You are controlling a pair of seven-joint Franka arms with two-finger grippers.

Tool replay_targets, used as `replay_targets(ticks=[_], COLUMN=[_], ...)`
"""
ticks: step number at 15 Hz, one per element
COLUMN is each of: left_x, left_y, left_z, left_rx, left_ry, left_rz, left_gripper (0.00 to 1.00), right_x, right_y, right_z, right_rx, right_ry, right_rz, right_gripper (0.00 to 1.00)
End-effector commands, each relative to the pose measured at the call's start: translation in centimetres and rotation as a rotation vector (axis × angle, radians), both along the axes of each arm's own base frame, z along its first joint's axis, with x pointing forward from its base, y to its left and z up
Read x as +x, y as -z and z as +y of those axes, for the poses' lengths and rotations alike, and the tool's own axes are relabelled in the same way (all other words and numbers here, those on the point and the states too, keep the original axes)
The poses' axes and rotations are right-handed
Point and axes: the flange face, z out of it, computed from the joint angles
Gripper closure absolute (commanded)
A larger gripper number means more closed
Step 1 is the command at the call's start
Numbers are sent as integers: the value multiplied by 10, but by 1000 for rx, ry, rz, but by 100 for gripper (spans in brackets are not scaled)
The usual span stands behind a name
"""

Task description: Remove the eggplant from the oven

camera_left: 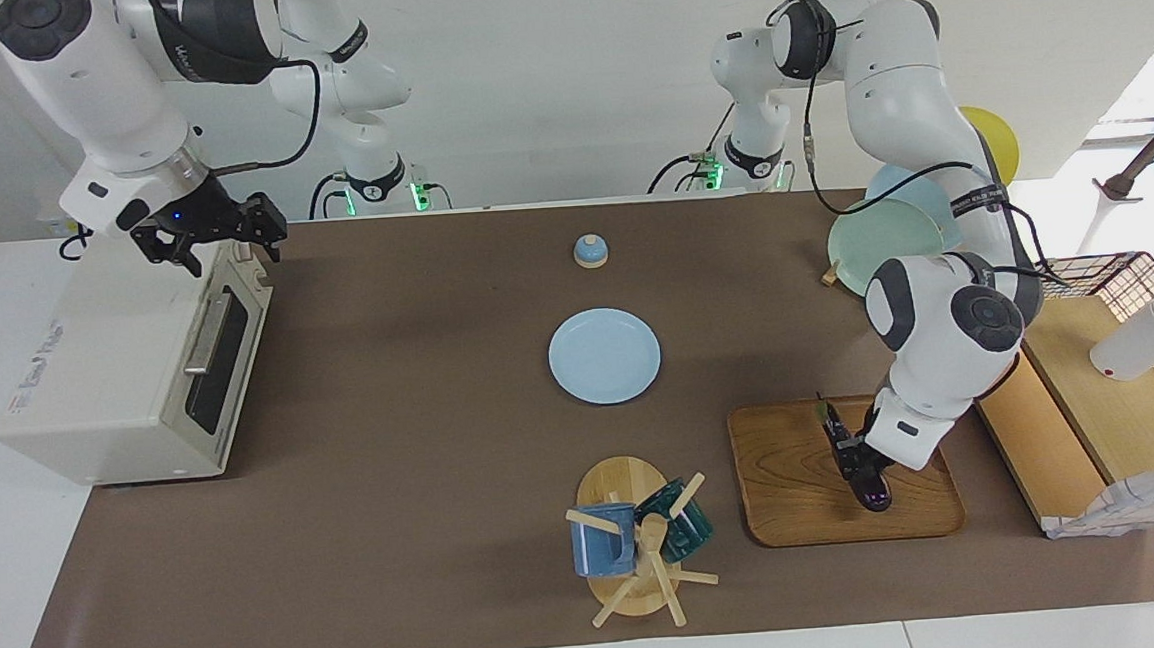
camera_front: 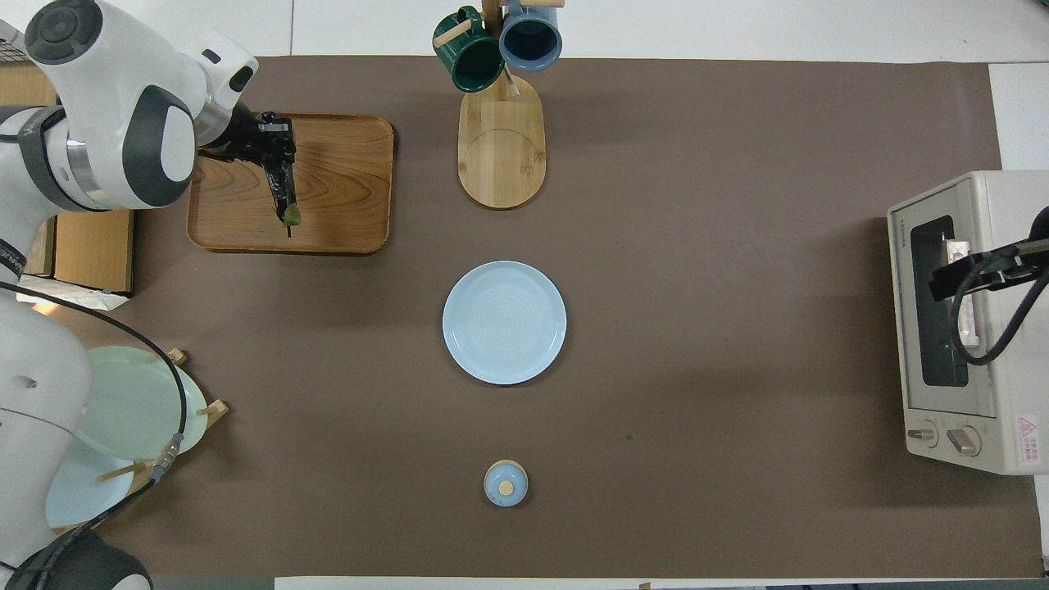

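The slim dark eggplant (camera_left: 874, 491) lies along the wooden tray (camera_left: 798, 491), toward the left arm's end of the table, its green stem tip pointing toward the robots. My left gripper (camera_left: 861, 462) is shut on it, low over the tray; it also shows in the overhead view (camera_front: 274, 152) with the eggplant (camera_front: 284, 192) and the tray (camera_front: 344, 180). The cream oven (camera_left: 109, 373) stands at the right arm's end with its dark glass door closed. My right gripper (camera_left: 217, 248) is open and empty, raised above the oven's door edge (camera_front: 955, 274).
A light blue plate (camera_left: 604, 355) lies mid-table, with a small bell (camera_left: 590, 251) nearer the robots. A mug stand (camera_left: 636, 546) with two mugs is beside the tray. A plate rack (camera_left: 883, 245) and a wooden shelf unit (camera_left: 1093, 403) stand at the left arm's end.
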Motion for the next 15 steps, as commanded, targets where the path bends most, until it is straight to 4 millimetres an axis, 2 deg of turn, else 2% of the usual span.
replay_targets(ticks=[1, 5, 6, 7, 10, 11, 12, 13, 15], left_x=[-6, -7, -7, -7, -8, -9, -12, -20, -41], left_y=[0, 0, -2, -2, -20, -37, -69, -96, -145], left_z=[4, 5, 5, 6, 15, 17, 24, 40, 61], left_rx=[14, 16, 15, 16, 8, 8, 3, 2, 2], left_ry=[21, 34, 33, 33, 14, 10, -2, -29, -57], left_rz=[-20, -16, -13, -7, 68, 70, 34, 19, 17], left_gripper=[100, 100, 16, 0, 0, 0, 0, 0, 0], right_x=[-1, -3, -4, -4, -4, -4, -4, -4, -4], right_y=[-6, -8, -7, -7, -6, -6, -6, -6, -6], right_z=[12, 23, 22, 19, 15, 12, 6, 2, 2], right_rx=[27, 11, 13, 13, 12, 14, 20, 24, 23], right_ry=[17, 37, 39, 45, 56, 58, 72, 78, 80], right_rz=[2, -4, -1, -1, 3, 4, 5, 5, 4], right_gripper=[0, 0, 0, 0, 0, 0, 0, 0, 0])
